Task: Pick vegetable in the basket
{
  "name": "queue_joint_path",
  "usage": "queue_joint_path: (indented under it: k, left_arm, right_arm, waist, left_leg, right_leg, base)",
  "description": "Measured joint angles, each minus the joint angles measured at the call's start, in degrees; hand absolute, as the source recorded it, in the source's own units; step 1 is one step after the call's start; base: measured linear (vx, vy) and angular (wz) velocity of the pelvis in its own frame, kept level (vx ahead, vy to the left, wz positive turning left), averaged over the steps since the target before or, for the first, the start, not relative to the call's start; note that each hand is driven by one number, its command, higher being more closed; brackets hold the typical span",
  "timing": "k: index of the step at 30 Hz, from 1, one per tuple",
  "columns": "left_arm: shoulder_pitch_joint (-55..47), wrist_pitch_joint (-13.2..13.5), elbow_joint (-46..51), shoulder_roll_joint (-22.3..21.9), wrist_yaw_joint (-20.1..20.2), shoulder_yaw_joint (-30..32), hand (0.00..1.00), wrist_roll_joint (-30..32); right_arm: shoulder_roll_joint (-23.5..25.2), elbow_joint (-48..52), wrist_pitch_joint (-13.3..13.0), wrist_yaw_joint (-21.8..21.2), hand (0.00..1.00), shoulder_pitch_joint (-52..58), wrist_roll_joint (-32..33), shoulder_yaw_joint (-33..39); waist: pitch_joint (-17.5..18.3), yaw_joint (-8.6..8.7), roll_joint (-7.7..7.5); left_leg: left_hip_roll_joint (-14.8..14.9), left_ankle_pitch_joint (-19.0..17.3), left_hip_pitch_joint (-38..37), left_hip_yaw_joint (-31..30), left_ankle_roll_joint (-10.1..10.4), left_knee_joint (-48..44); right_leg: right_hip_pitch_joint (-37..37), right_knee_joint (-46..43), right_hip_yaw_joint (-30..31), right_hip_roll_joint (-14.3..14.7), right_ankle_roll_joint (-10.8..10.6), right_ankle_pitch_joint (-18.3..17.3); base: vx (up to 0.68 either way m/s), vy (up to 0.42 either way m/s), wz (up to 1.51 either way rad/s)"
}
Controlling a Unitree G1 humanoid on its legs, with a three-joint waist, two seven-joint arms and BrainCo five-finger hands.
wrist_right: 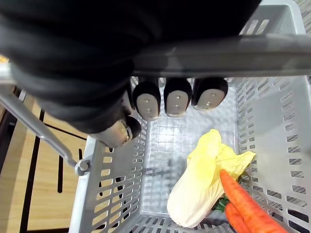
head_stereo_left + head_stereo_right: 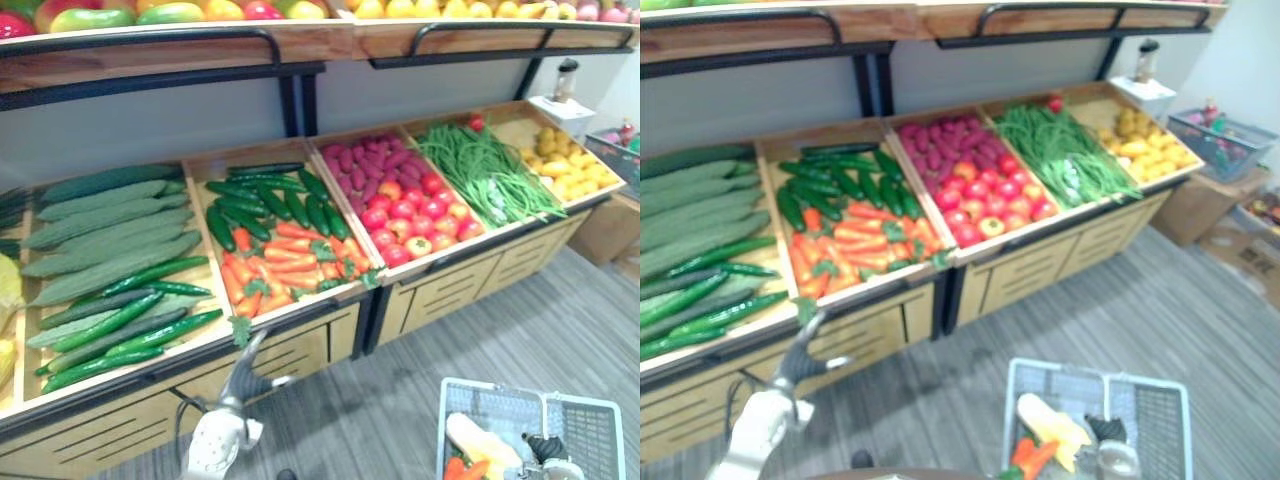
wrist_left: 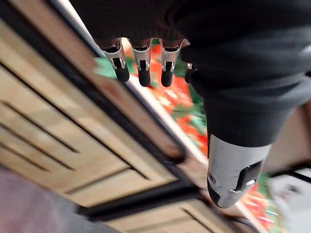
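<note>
The right hand has its fingers curled round the grey handle of a grey plastic basket, which hangs at the near right above the grey floor. In the basket lie a pale yellow cabbage and, touching its near left side, orange carrots with a bit of green at their tops.

The left hand is at the near left, raised in front of the wooden display stand. Its fingers are straight and spread loosely, holding nothing, and they point up toward the near edge of the bin of loose carrots. The pictures do not show whether a fingertip touches that edge.

The stand slopes up from near to far and is split into bins. From left to right they hold long pale green gourds with slim green cucumbers in front. Next come dark green cucumbers behind the loose carrots, then purple sweet potatoes behind red tomatoes. After those are green beans, and yellow produce at the far right. A higher shelf above carries more fruit.
</note>
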State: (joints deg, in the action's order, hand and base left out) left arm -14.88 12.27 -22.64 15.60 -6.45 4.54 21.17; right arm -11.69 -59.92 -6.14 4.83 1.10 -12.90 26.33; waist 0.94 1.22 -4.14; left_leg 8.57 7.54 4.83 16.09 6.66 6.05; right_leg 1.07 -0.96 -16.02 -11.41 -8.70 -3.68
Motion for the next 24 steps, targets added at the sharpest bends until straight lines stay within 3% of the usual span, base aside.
queue_joint_path:
  k: [4, 9, 15, 17, 21, 24]
  left_arm:
    - [0.0, -2.4, -14.4, -2.3, -6.1, 6.8, 0.0, 5.1]
    - [0.9, -5.5, -28.9, -3.9, -9.4, 9.2, 0.0, 11.1]
    - [1.2, -9.9, -38.9, -7.0, -7.2, 16.5, 0.0, 13.1]
    - [0.8, -11.2, -40.1, -8.2, -5.5, 19.0, 0.0, 8.3]
    - [0.9, -11.7, -40.1, -10.7, -4.3, 19.4, 0.0, 5.8]
    - [2.1, -11.6, -40.0, -10.4, -3.9, 17.2, 0.0, 5.8]
  right_arm:
    - [2.8, -0.8, -0.7, 0.7, 1.0, 0.2, 0.5, -0.1]
    - [4.1, -2.3, -0.8, 2.0, 1.0, -0.3, 1.9, -0.1]
    - [4.1, -4.0, -0.9, 2.2, 1.0, -0.9, 2.3, 0.5]
    - [4.8, -4.1, -0.8, 2.1, 1.0, -0.8, 2.9, 2.1]
    - [6.1, -4.8, -0.4, 2.1, 1.0, 0.3, 4.5, 5.9]
    - [6.8, -3.7, -0.6, 2.0, 1.0, 1.3, 5.1, 7.2]
  waist:
    - [-0.1, 0.08, -0.24]
    - [-0.6, 0.1, 0.05]
    - [-1.7, 0.16, 0.5]
    - [-1.8, 0.16, 0.51]
    - [-2.5, 0.31, -0.05]
    - [-3.3, 0.83, 0.82]
  left_leg:
    - [-0.2, -0.1, -0.1, -1.7, -0.1, 0.0]
    - [-0.4, -0.8, -1.4, -1.9, 0.4, 0.0]
    - [-0.2, -2.1, -3.6, -0.2, 0.9, 0.0]
    - [0.0, -2.8, -4.7, 1.4, 1.2, 0.0]
    - [0.1, -4.8, -7.7, 4.9, 1.3, -0.4]
    - [0.4, -6.1, -9.4, 8.8, 1.2, -0.4]
  right_leg:
    - [1.5, 0.5, -2.2, 0.1, -0.1, -0.4]
    - [3.2, 1.0, -2.3, 0.2, 0.5, -0.7]
    - [4.2, 1.0, -0.7, 0.1, 1.3, -1.5]
    - [4.2, 0.9, 0.8, 0.1, 1.5, -1.8]
    - [4.1, -0.6, 4.2, -0.3, 1.8, -2.0]
    - [-0.2, -6.5, 8.9, -0.4, 2.2, -1.7]
  base:
    - [0.11, -0.03, 0.21]
    - [0.06, -0.022, 0.03]
    - [0.01, -0.007, -0.15]
    - [0.02, -0.005, -0.34]
    - [0.05, 0.012, -0.42]
    - [0.04, 0.06, -0.69]
